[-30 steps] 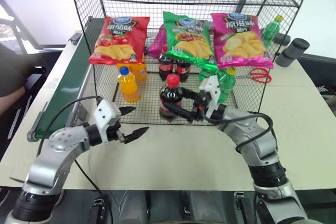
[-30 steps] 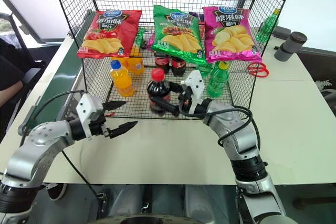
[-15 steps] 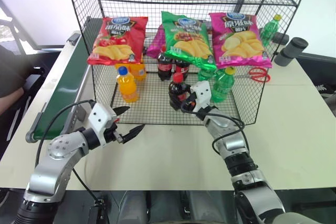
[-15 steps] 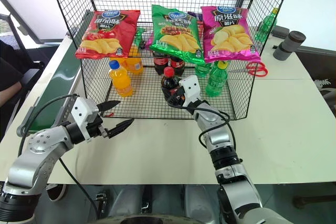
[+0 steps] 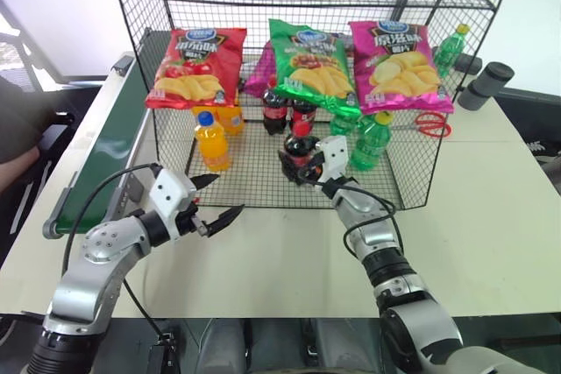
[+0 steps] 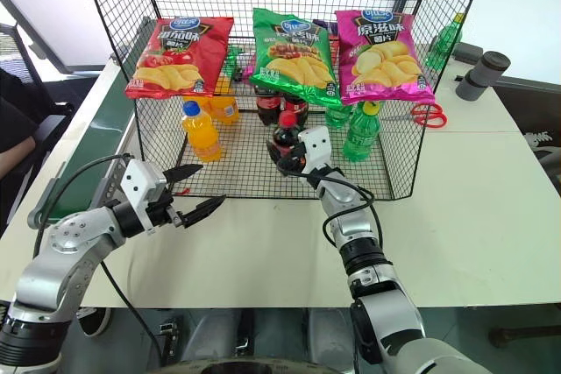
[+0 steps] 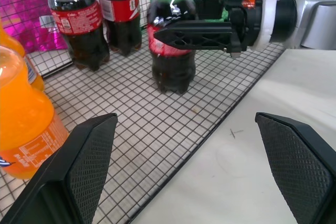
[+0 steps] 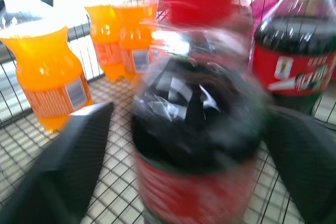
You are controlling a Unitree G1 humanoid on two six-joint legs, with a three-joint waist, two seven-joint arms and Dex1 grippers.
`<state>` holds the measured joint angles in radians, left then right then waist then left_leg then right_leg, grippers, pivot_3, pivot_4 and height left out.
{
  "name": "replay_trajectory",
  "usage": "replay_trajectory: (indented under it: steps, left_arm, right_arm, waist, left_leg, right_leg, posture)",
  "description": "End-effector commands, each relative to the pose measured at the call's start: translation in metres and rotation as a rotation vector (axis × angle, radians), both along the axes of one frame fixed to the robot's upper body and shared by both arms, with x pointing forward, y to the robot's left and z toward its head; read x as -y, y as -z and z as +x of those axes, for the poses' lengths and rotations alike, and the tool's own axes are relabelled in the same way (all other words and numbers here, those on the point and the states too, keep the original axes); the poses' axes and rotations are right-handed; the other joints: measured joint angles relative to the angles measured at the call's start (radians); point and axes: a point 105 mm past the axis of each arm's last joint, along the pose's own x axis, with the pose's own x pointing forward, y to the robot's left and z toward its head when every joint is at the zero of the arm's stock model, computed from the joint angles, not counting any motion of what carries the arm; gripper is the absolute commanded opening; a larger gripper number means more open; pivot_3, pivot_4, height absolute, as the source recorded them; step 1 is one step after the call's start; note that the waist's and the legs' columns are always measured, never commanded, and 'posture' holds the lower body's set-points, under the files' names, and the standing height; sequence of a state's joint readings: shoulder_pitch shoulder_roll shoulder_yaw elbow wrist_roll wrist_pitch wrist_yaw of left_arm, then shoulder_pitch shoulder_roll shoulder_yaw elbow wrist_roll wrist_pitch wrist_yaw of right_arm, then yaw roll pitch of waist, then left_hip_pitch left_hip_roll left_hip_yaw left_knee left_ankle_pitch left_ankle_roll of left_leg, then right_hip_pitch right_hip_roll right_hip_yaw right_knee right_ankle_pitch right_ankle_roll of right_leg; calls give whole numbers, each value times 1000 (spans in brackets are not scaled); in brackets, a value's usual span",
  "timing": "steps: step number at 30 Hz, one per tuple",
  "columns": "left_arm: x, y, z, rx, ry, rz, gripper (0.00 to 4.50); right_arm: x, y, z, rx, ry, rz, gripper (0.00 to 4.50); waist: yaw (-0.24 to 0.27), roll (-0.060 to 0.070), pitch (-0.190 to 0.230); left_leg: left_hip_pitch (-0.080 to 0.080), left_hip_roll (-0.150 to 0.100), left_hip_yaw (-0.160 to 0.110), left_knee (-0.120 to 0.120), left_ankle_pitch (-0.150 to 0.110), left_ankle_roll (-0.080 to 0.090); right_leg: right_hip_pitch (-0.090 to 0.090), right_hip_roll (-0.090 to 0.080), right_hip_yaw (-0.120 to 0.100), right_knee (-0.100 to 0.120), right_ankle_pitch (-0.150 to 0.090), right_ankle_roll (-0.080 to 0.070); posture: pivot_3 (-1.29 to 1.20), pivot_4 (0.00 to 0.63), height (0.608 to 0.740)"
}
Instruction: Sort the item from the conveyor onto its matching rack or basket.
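The right gripper (image 5: 298, 159), at centre frame, had its fingers spread to either side of the cola bottle (image 5: 298, 148) without clamping it, and the bottle stood upright on the mesh floor of the black wire rack (image 5: 412, 183). In front of it stood two more cola bottles (image 7: 97, 17). At lower left, the left gripper (image 5: 217, 201) hung over the table (image 5: 491, 216) with its fingers wide apart and nothing between them, beside the green conveyor (image 5: 110, 142).

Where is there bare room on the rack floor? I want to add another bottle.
Free: the mesh floor at the front, between the orange soda bottle and the cola bottle. Crowded: the back row of cola bottles and green bottles.
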<state>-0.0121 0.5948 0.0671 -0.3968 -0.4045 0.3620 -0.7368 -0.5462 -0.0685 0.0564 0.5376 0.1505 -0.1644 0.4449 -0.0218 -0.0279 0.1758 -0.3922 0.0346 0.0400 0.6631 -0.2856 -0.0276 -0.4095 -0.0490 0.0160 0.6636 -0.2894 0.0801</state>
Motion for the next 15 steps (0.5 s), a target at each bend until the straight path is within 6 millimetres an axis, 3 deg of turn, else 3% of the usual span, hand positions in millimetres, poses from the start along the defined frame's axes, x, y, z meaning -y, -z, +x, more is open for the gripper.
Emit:
replay_trajectory:
  steps: [1, 7, 15]
  left_arm:
    - [3, -11, 0, 51, 14, -4, 4500]
    - [2, -11, -1, 52, 4, -9, 4500]
    - [-10, -9, 0, 35, -40, -10, 4500]
  right_arm:
    - [-1, -27, -6, 109, -47, -1, 4429]
    - [23, -32, -27, 152, -101, -121, 4429]
    - [100, -41, -68, 69, -145, -273, 4429]
  waist:
    - [0, 0, 0]
    - [3, 0, 0]
    - [9, 1, 0]
  left_leg:
    - [0, 0, 0, 0, 0, 0]
    - [0, -1, 0, 0, 0, 0]
    - [0, -1, 0, 0, 0, 0]
  right_leg:
    - [0, 0, 0, 0, 0, 0]
    - [0, -1, 0, 0, 0, 0]
    - [1, -2, 0, -1, 0, 0]
  posture:
    - [0, 150, 734]
    - [0, 150, 734]
    - [0, 150, 734]
